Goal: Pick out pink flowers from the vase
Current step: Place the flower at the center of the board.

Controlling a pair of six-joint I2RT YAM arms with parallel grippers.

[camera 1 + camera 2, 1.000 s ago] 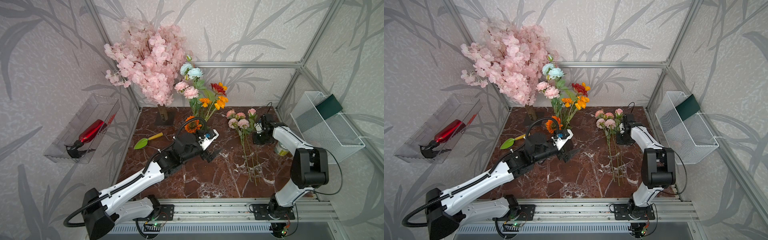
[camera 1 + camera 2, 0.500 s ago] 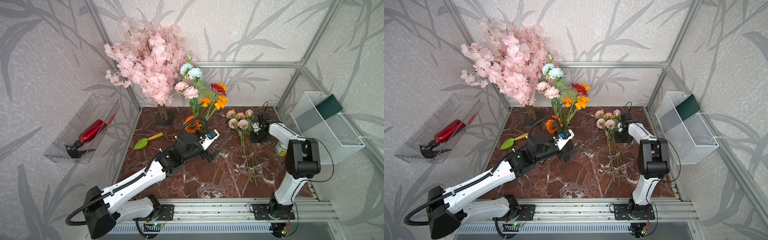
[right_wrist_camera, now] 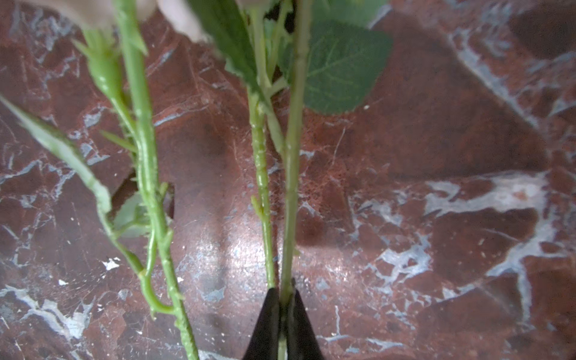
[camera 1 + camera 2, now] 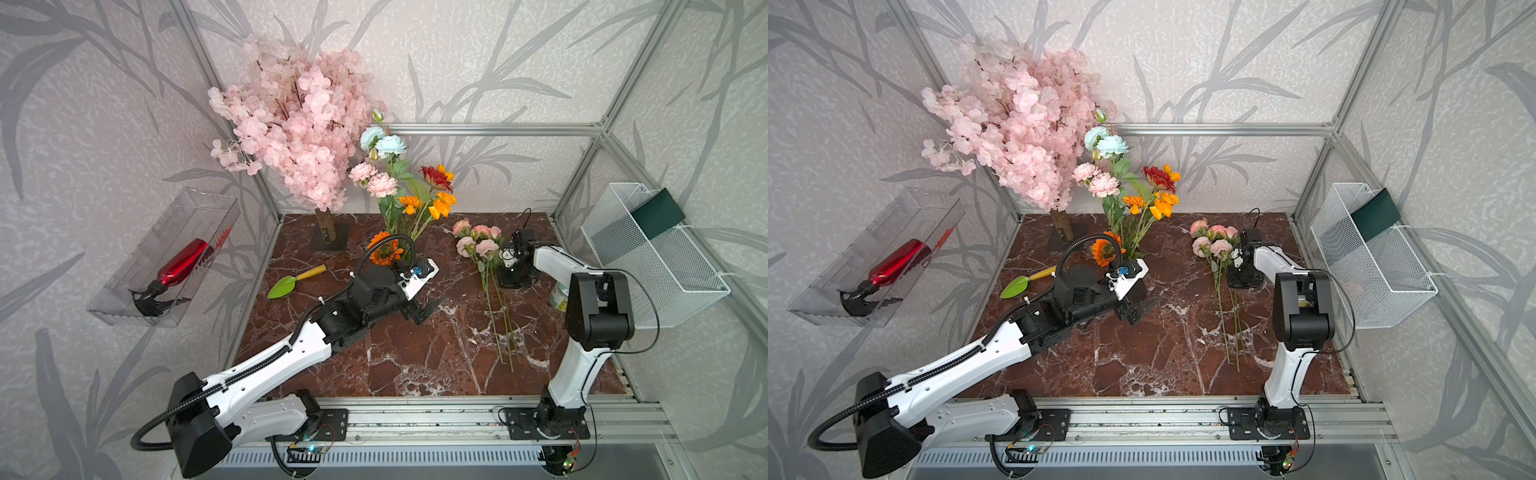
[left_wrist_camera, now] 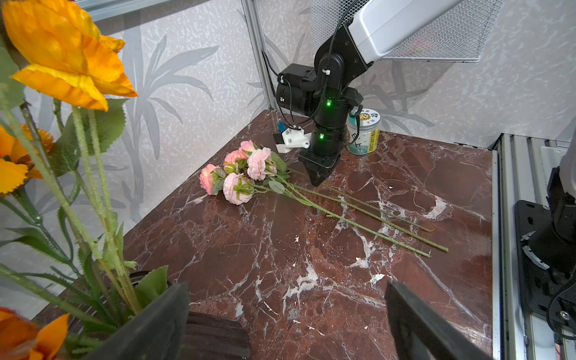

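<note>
R gripper: points straight down at the table, jaws pinched almost together on one thin green stem of the pink flowers. A 2nd stem runs just beside the jaws, outside the grip. The bunch lies flat on the right-rear part of the red-brown marble table, heads toward the back wall, bare stem ends toward the front rail. Grip pt. is just below the leaves, near the heads. L gripper: jaws spread wide, nothing betw. them, low over mid-table w/ one finger just beside the vase; whether they touch cannot be told. Vase: dark brown, ribbed and opaque, centre-rear, mostly hidden under the L wrist in both top views. It holds two pink blooms, light blue flowers, a red bloom and orange flowers. Surroundings: pale pink blossom tree at rear left; green trowel on the table just left of the L wrist; small labelled jar behind the R arm; white mesh basket on the right wall; clear bin on the left wall w/ a red spray bottle.
</note>
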